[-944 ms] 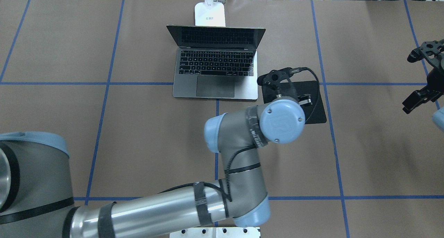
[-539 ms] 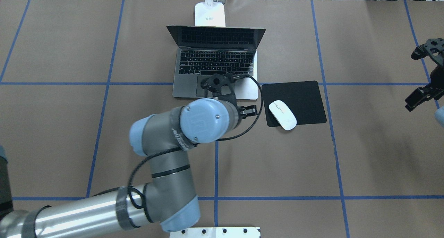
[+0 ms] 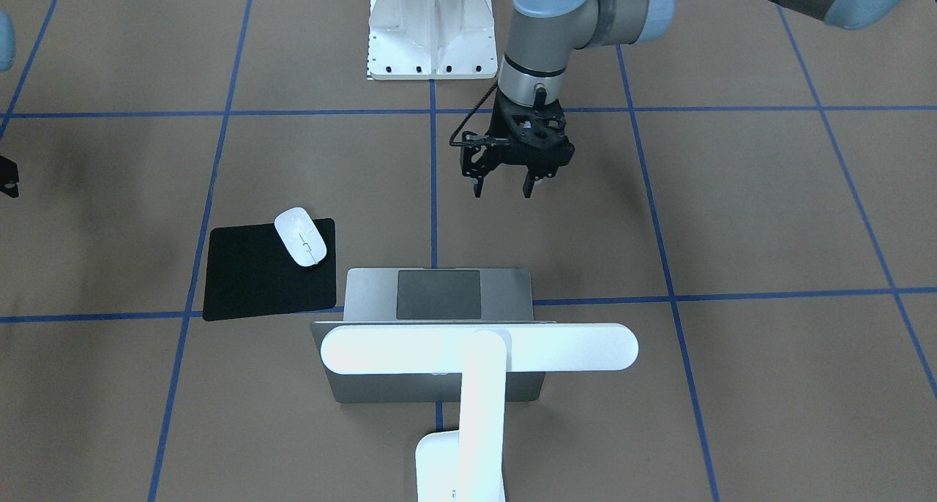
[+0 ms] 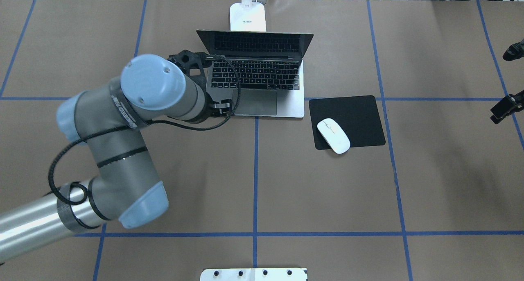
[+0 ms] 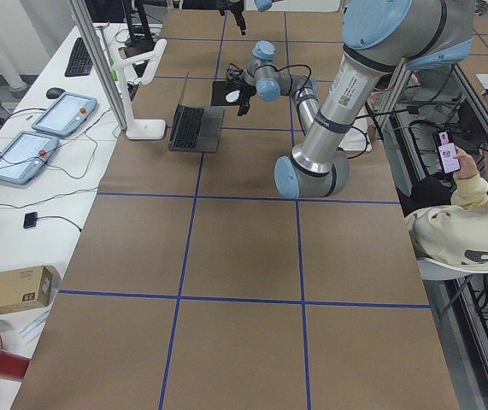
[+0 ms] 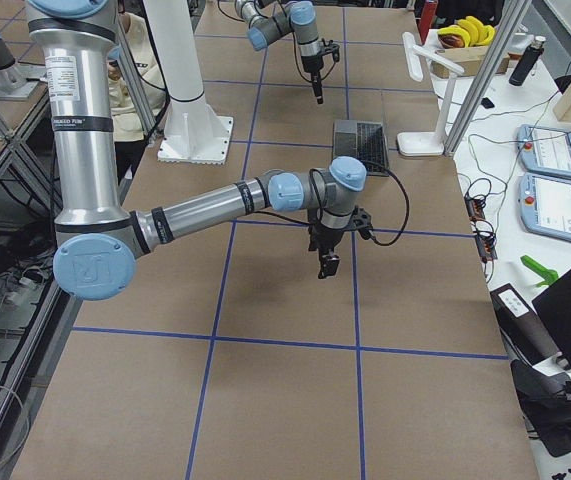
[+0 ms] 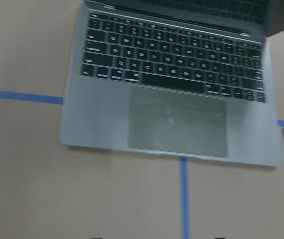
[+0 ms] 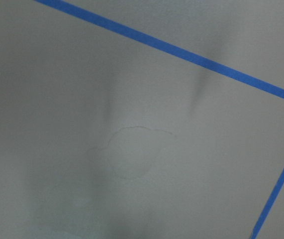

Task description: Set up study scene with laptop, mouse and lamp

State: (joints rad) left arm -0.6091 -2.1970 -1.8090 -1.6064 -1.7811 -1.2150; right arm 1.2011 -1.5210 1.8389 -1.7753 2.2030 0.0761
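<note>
The laptop (image 4: 256, 82) sits open at the upper centre of the overhead view. The lamp (image 3: 479, 348) has its base just behind the raised lid, and its bar head crosses the lid in the front-facing view. The mouse (image 4: 333, 135) lies right of the laptop on the lower left corner of a black mat (image 4: 360, 113), slightly overhanging its edge. All three look placed, so the scene seems essentially finished, with tidying at most left. The left gripper (image 3: 502, 187) hangs above bare table in the front-facing view's upper centre, fingers spread, holding nothing. The right gripper (image 4: 505, 108) shows only partly at the overhead view's right edge, and I cannot tell its opening.
</note>
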